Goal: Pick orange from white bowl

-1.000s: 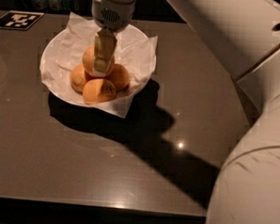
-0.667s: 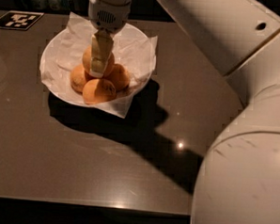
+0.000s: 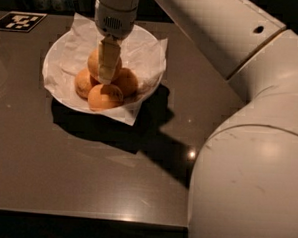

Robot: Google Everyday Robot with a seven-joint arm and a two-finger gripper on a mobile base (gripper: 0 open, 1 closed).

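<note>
Sitting at the far-left back edge of the table (image 3: 61, 171) is a flat black-and-white marker tag (image 3: 19, 20). The tabletop is dark, smooth and glossy, with small glare spots. Its front edge runs straight along the bottom, and a broad stretch of surface lies between that edge and the bowl.

The white bowl (image 3: 48, 78) sits left of centre: wide, shallow, round. It is lined with crinkled white paper (image 3: 142, 50), whose corners poke past the rim at 11, 2 and 5 o'clock.

Four oranges are clustered mid-bowl, touching:
- the orange (image 3: 94, 63) at 12 o'clock of the pile, round, dull dimpled skin
- a small orange (image 3: 83, 82) at 9 o'clock
- an oval orange (image 3: 105, 96) at 6 o'clock, with a dark spot
- another small orange (image 3: 127, 81) at 3 o'clock

The gripper (image 3: 106, 78) hangs straight down from a pale cylindrical wrist, overlapping the front of the orange, its tip low in the middle of the pile. Can't tell whether the claw is wide, narrow or gripping.

A hard black shadow (image 3: 138, 135) spreads from the bowl toward 4 o'clock. The arm (image 3: 250, 96), with a smooth, rounded white shell, fills the right side.
</note>
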